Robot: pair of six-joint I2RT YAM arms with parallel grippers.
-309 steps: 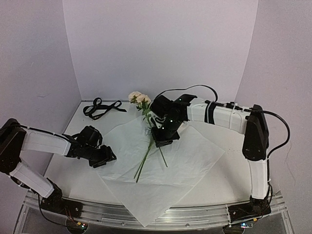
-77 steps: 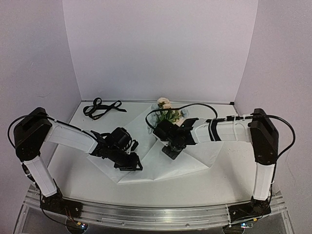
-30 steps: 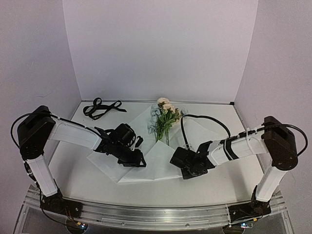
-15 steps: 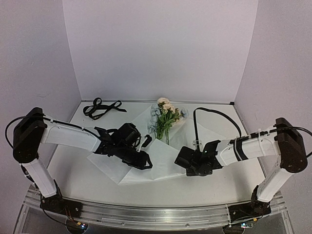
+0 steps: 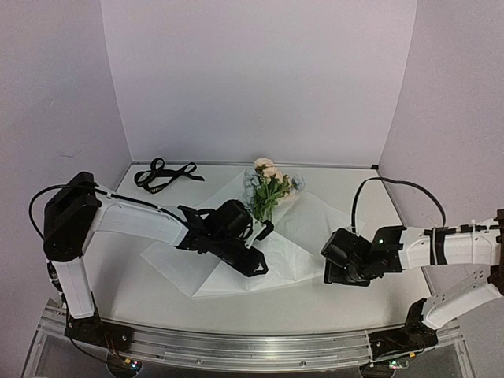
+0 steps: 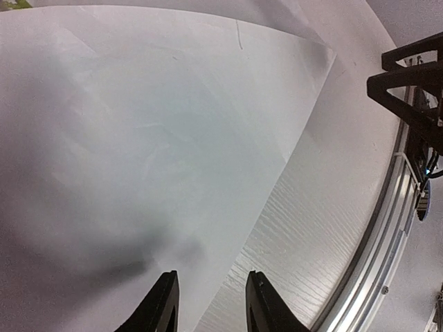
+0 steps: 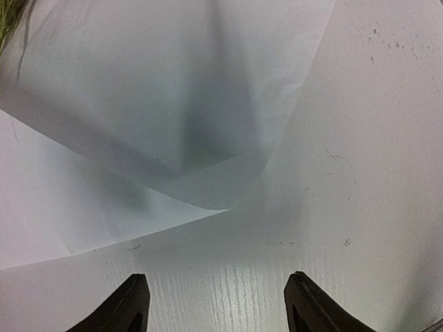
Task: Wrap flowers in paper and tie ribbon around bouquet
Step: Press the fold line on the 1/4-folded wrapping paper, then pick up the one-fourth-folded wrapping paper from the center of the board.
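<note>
right end effector (image 7: 221,304) agape | flowers (image 5: 268,183) stems hidden under paper (image 5: 311,220)

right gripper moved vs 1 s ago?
Yes. The right gripper has shifted right, farther from the flowers. Its fingertips are now over bare table beside the paper.

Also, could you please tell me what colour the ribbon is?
The ribbon is black, clearest in the top external view.

No text, label, brand or number is readable anywhere; any print on the ribbon (image 5: 164,175), at the table's (image 5: 354,305) far left corner, is too small to make out.
</note>
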